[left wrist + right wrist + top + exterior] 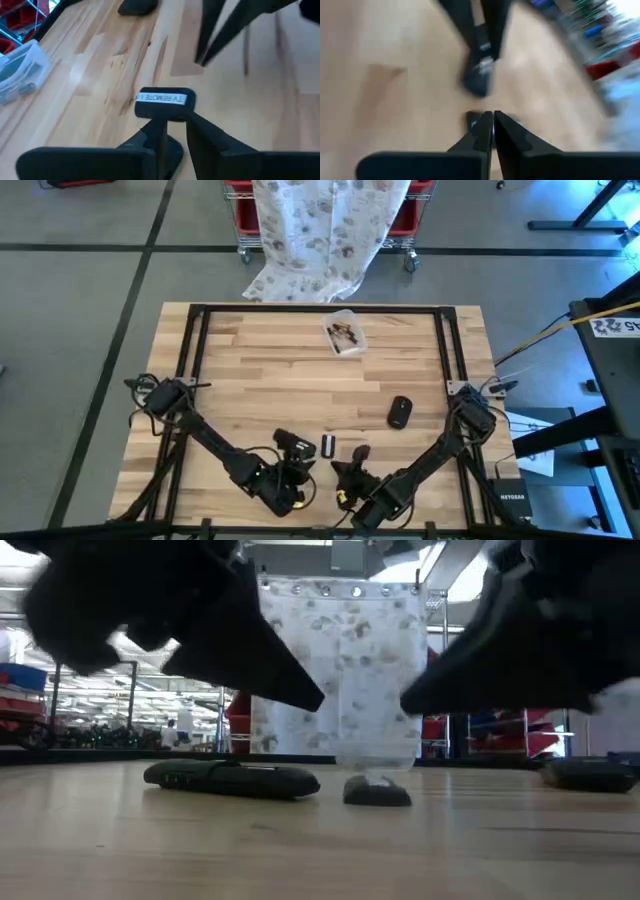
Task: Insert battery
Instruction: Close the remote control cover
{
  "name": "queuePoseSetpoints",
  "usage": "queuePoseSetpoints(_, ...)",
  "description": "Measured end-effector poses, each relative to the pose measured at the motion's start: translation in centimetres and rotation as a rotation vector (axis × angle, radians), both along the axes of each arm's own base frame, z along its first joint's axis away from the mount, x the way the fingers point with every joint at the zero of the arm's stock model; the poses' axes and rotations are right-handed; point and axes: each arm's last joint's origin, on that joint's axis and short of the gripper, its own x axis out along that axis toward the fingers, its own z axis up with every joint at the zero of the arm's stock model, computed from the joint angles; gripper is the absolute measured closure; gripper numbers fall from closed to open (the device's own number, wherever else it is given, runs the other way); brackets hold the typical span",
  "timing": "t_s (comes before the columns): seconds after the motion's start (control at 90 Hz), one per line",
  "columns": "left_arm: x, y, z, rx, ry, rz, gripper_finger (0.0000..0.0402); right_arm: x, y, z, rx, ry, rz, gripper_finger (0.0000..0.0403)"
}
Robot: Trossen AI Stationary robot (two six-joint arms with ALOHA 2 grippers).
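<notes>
A clear plastic box (pixel 344 334) is sitting well beyond both grippers, a black mouse (pixel 399 412) is lying nearer, and patterned cloth (pixel 320 230) is hanging past them.

Table top (pixel 270 370) is laid in pale wood strips, smooth, with a slight sheen (grain visible). On it, the remote (pixel 165 98) is moulded in matt black plastic with a white paper-like label. At its far edge, a clear plastic container (pixel 344 333) is seen, glossy.
</notes>
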Motion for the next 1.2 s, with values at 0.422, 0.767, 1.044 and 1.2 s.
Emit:
queuePoseSetpoints(0.422,-3.2,0.7,-1.3,-0.025,0.113,0.18,0.035,4.0,-4.8,-0.5,0.301,-0.083,-0.278,0.0138)
queuePoseSetpoints(0.767,-4.0,0.4,-1.4,-0.027,0.122,0.193,0.035,4.2,-6.7,-1.4,0.335,0.057,-0.351,0.0125)
queuePoseSetpoints(1.044,-4.0,0.3,-1.4,-0.03,0.119,0.191,0.035,-0.1,-1.6,-0.7,0.046,0.234,0.015,0.0165)
queuePoseSetpoints(1.2,-4.0,0.3,-1.4,-0.03,0.119,0.191,0.035,-2.8,-0.4,1.2,0.007,0.144,-0.035,0.0194)
